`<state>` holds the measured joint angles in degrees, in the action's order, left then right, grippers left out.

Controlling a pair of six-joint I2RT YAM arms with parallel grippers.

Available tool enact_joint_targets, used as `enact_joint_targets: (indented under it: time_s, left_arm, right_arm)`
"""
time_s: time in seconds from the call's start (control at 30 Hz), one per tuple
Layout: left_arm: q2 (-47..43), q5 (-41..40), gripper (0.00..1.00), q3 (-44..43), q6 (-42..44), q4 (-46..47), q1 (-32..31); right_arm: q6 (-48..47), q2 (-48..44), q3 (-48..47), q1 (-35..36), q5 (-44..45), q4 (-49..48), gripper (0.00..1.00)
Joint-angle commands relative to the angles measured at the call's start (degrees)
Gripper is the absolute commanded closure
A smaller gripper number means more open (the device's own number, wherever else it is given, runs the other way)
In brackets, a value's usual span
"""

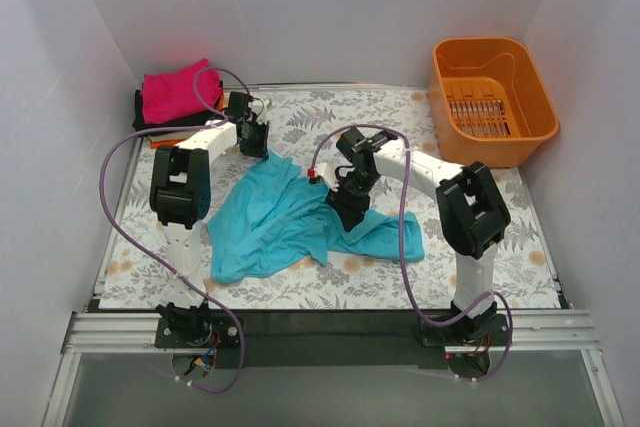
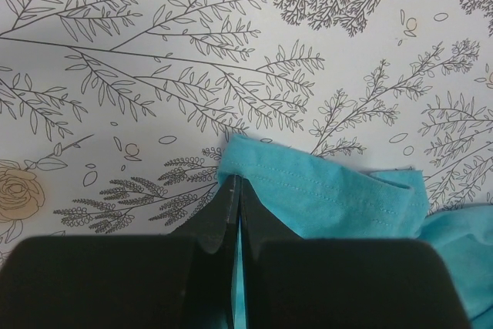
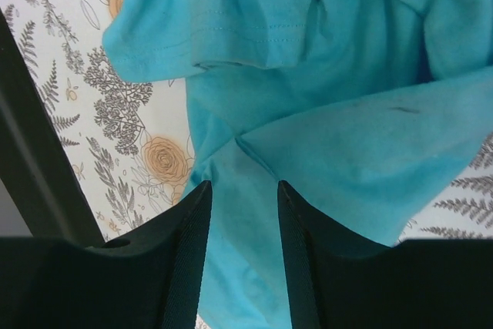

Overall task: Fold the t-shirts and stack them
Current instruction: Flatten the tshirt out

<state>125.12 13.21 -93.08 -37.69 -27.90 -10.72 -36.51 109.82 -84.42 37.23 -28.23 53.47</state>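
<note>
The teal t-shirt (image 1: 270,222) lies crumpled in the middle of the flowered table. My left gripper (image 1: 254,142) is shut on the shirt's far hemmed corner (image 2: 323,190), pinching the cloth between its fingertips. My right gripper (image 1: 345,205) is open just over the shirt's right part (image 3: 339,136), with a band of teal cloth lying between its two fingers. A folded magenta-pink shirt (image 1: 172,89) rests on a folded black one (image 1: 143,117) at the far left, with an orange one (image 1: 160,142) peeking out beneath.
An orange plastic basket (image 1: 493,97) stands at the far right corner. White walls close the table on three sides. The flowered table cover (image 1: 480,247) is bare to the right of the shirt and along the far edge.
</note>
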Motion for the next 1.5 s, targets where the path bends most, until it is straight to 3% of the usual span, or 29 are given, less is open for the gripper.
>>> enact_joint_targets:
  time_s: [0.0, 0.57, 0.63, 0.7, 0.83, 0.9, 0.97, 1.03, 1.27, 1.47]
  left_arm:
    - [0.2, 0.9, 1.00, -1.1, -0.3, -1.2, -0.1]
    - [1.1, 0.7, 1.00, -1.4, -0.2, -1.1, -0.1]
    - [1.0, 0.4, 1.00, -1.4, -0.1, -1.1, -0.1]
    - [0.9, 0.1, 1.00, -1.4, 0.1, -1.2, 0.0]
    - [0.3, 0.1, 1.00, -0.8, 0.4, -1.3, 0.3]
    - [0.2, 0.0, 1.00, -0.6, 0.4, -1.3, 0.7]
    - [0.3, 0.4, 1.00, -0.5, 0.3, -1.3, 1.0]
    - [0.4, 0.6, 1.00, -0.5, 0.1, -1.3, 1.0]
    - [0.3, 0.6, 1.00, -0.7, -0.5, -1.4, 1.1]
    - [-1.5, 3.4, 1.00, -1.2, -1.9, -2.3, 4.0]
  right_arm:
    - [-1.3, 2.6, -1.8, 0.3, 0.5, -0.7, 0.59]
    - [-3.0, 4.3, 0.6, 4.6, 0.5, -1.4, 0.59]
    - [-3.0, 4.6, 0.8, 4.5, 0.9, -1.4, 0.64]
    - [-3.2, 4.4, 1.2, 4.6, 1.6, -1.4, 0.78]
    - [-3.4, 1.6, 2.4, 4.3, 2.6, -1.2, 0.82]
    - [-3.5, 0.8, 3.5, 4.2, 3.3, -1.2, 0.74]
    - [-3.8, 0.0, 4.1, 4.1, 3.5, -1.0, 0.59]
    - [-4.3, 0.3, 4.6, 4.0, 3.5, -0.9, 0.57]
    - [-4.1, 1.2, 2.5, 3.7, 3.2, -0.8, 0.99]
    - [-4.1, -3.5, -0.6, 1.7, 4.5, 1.8, 0.99]
